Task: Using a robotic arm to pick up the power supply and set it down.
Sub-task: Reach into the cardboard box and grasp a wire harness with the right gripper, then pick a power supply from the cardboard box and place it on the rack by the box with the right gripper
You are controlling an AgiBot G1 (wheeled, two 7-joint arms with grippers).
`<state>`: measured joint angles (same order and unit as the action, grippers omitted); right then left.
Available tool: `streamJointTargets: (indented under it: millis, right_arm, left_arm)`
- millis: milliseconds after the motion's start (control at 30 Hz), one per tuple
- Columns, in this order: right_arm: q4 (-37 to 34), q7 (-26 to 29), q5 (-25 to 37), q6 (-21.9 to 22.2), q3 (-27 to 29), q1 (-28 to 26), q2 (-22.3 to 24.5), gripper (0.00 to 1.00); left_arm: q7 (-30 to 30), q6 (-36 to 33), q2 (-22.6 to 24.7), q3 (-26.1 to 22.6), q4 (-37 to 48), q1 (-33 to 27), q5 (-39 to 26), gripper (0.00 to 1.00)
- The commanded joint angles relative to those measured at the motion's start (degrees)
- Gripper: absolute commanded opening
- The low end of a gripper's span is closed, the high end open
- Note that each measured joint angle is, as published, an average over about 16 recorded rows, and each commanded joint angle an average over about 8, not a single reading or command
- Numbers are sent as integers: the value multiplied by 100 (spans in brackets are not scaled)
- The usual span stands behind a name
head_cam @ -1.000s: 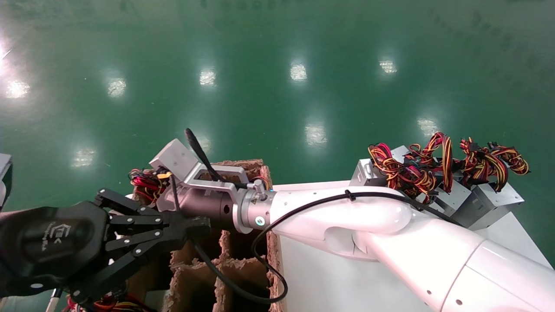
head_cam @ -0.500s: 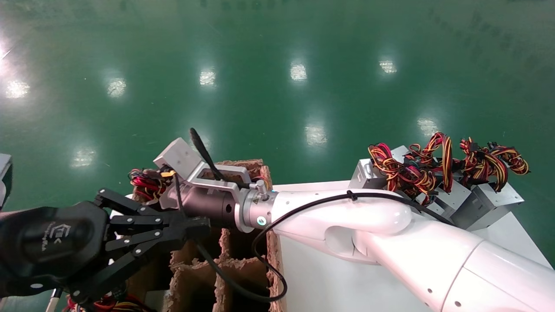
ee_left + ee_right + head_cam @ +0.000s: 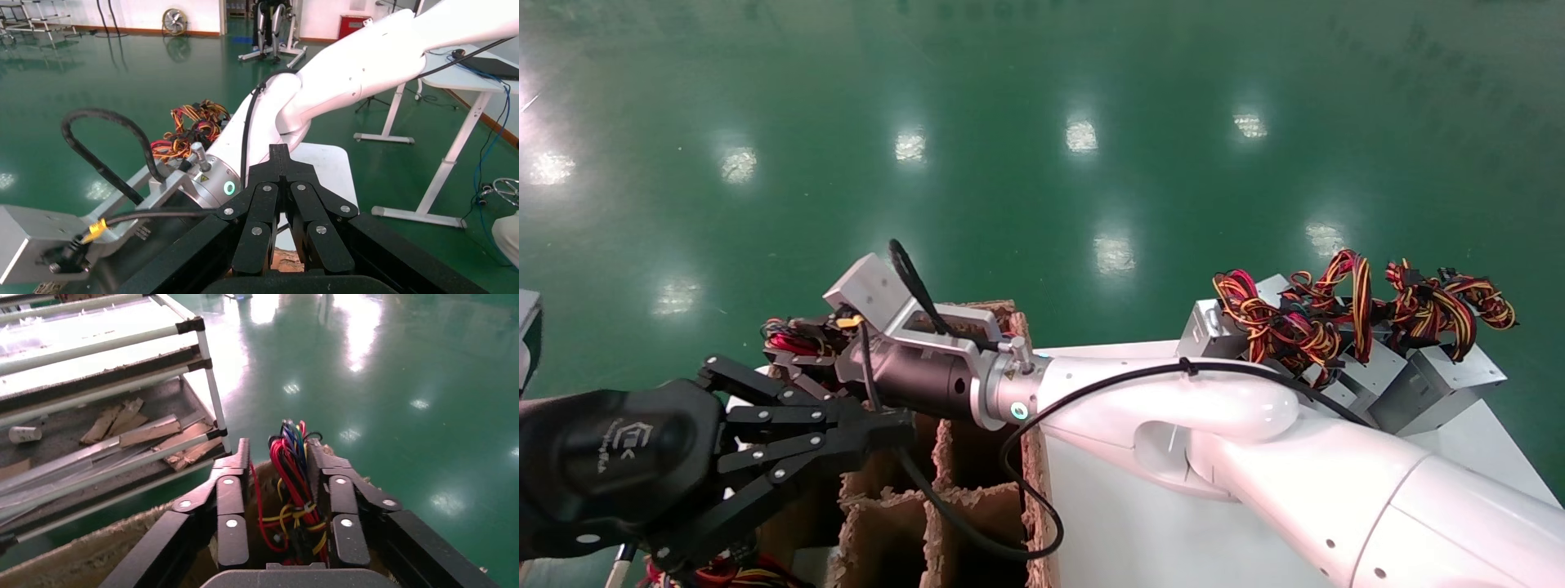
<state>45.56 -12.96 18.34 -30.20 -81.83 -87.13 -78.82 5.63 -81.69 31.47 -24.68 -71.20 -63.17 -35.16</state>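
Note:
My right gripper (image 3: 789, 359) on the robotic arm (image 3: 1173, 400) reaches left over a cardboard divider box (image 3: 977, 506). In the right wrist view this gripper (image 3: 278, 447) is open, its fingers (image 3: 232, 502) on either side of a bunch of red, yellow and black wires (image 3: 287, 478) that stands up out of a cardboard cell. Those wires (image 3: 793, 339) belong to the power supply, whose metal body is hidden down in the box. My left gripper (image 3: 903, 425) hangs at the lower left, shut and holding nothing, just in front of the right wrist.
Several more silver power supplies (image 3: 1418, 376) with wire bunches (image 3: 1336, 310) are stacked at the far right end of a white table (image 3: 1132, 531). Green floor lies beyond. A metal rack (image 3: 208, 373) with cardboard scraps stands past the box.
The right wrist and its grey camera box have shifted slightly right and down, the gripper closing on the wire bunch. The left gripper has not moved.

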Motion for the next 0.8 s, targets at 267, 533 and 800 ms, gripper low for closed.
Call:
streamJointTargets:
  millis: [267,533,800]
  right_arm:
    - [-98,-242,-223,46,-91,40,2,0]
    - [-202,-372,-432,56,-143,16,1,0]
    - [-253,-441,-650,46,-196,1,-2,0]
  left_arm:
    - [0,0,0,0,0,0,0,0]
    - [0,0,0,0,0,0,0,0]
    - [0,0,0,0,0,0,0,0]
